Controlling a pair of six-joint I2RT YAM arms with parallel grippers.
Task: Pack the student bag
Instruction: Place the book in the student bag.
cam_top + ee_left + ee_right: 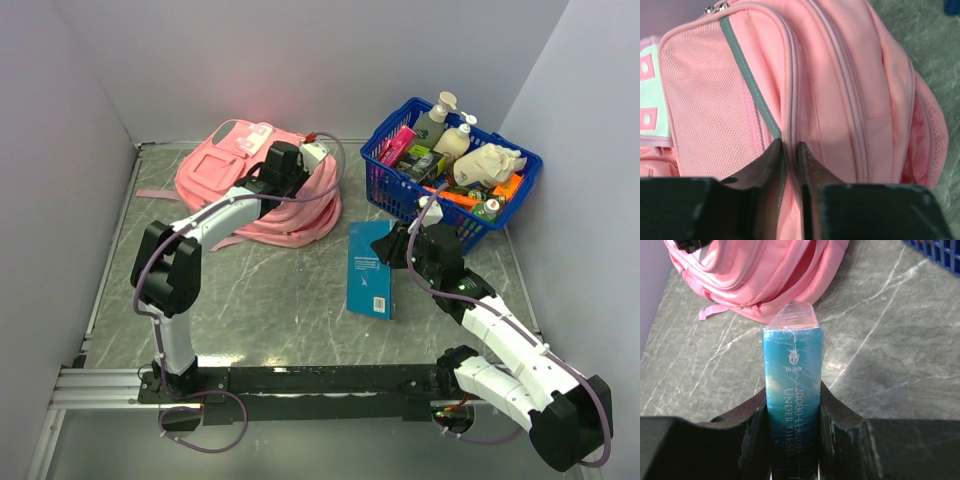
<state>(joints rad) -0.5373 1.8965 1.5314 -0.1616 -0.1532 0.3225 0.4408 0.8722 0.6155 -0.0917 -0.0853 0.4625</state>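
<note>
the table [270,310] is a grey-green marbled slab with pale veins, closed in by plain pale walls [300,50] at the back and on both sides. a metal rail [100,385] runs along its near edge.

the blue basket [397,188] stands in the far right corner, heaped with bottles and small packets. the student bag [300,215] lies flat on the slab to the left of the basket, apart from it, up against the back wall. its long axis runs roughly away from the basket, across the table and tilting toward the far left corner. the lighter pocket flaps sit at the end farthest from the basket and the rounded bulk at the end nearest it. a pink strap trails out on the side away from the basket.

the left gripper [790,150] is on top of the bag. its jaws are drawn to a thin slit, pinching a ridge of pink fabric beside a zip track, next to the mesh side pocket.

the right gripper [792,405] is just in front of the basket, clamped on both faces of a blue book [368,270]. the book is plastic-wrapped, and its spine reads "20000 leagues under the sea" in the right wrist view.
</note>
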